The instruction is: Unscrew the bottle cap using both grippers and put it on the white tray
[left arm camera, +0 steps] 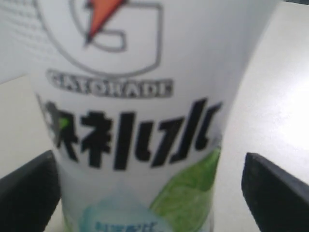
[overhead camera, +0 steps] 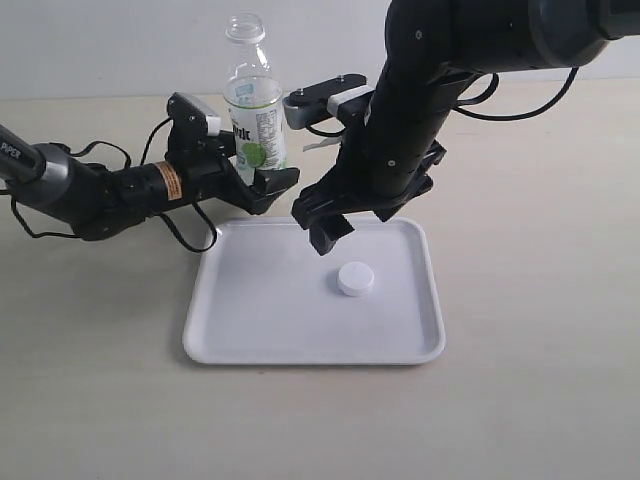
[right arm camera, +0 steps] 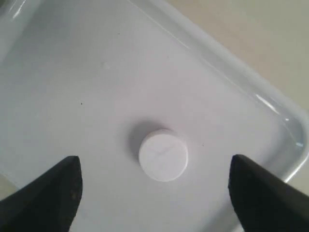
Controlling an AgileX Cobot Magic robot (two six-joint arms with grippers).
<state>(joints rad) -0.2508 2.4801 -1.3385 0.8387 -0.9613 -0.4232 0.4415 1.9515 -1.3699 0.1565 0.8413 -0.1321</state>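
Observation:
The clear bottle stands upright on the table behind the tray, its neck bare. Its white label with black text and a green lime fills the left wrist view. My left gripper is open around the bottle's lower body, with a gap showing at one finger. The white bottle cap lies flat on the white tray. My right gripper hangs open just above the tray, holding nothing, and the cap lies apart from its fingers.
Black cables trail on the beige table beside the left arm. The tray's raised rim runs close to the right gripper. The right arm's bulk stands right next to the bottle.

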